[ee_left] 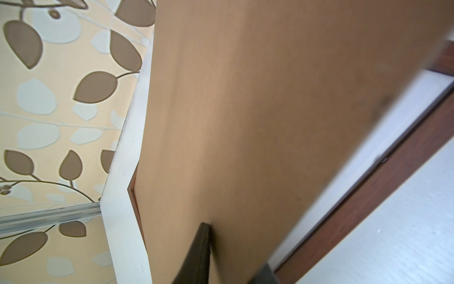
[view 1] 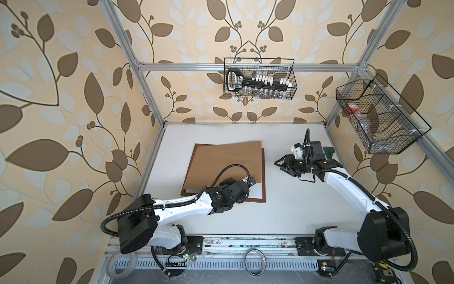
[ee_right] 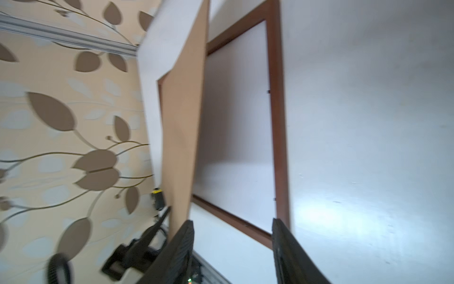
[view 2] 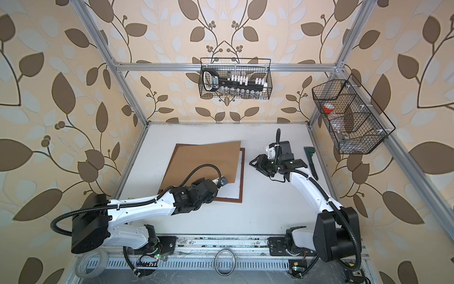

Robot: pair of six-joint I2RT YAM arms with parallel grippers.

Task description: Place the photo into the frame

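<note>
Left tool (ee_left: 233, 263) on brown board (ee_left: 245, 123) (frame (ee_left: 368, 196) beneath)

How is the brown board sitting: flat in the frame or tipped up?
Tipped up: in the right wrist view the board rests one edge at the frame, its opposite edge raised, baring the white sheet beneath.

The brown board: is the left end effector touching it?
Touching: the left wrist view shows the left end effector clamped on the brown board.
</note>
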